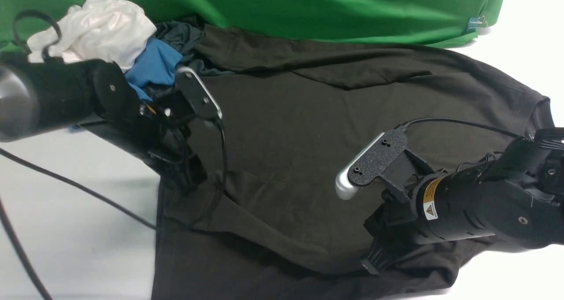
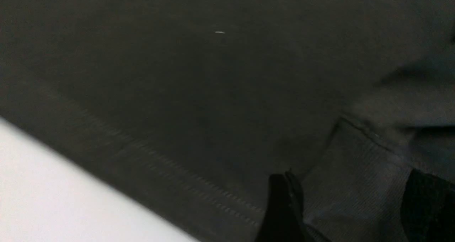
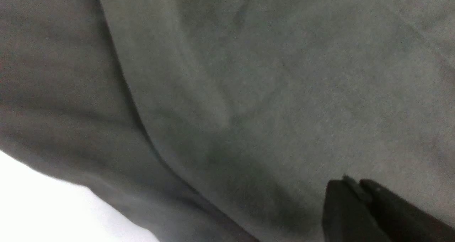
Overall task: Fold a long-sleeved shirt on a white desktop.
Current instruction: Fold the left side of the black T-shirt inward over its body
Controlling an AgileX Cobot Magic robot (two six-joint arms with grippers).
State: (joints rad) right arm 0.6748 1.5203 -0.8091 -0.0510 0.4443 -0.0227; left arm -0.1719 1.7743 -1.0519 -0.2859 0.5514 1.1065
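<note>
Long-sleeved shirt point(image 1: 299, 128) lies spread on white desktop point(image 1: 66, 229), sleeve point(image 1: 273, 234) laid across body, cuff point(image 2: 359, 206) unpinched between wide-apart jaws of left gripper point(image 2: 350, 178). Right gripper point(image 3: 355, 188) looks closed; grip on cloth unclear. Early stage prob.: body folds remain.

Green backdrop point(image 1: 330, 9), white garment point(image 1: 101, 27), blue garment point(image 1: 154, 66)

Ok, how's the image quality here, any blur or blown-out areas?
Front view: evenly lit, the long-sleeved shirt sharp, the left arm near the lens out of focus. Left wrist view: dim, the shirt's stitching smeared, the white desktop blown out. Right wrist view: soft, grainy, desktop corner overexposed.
</note>
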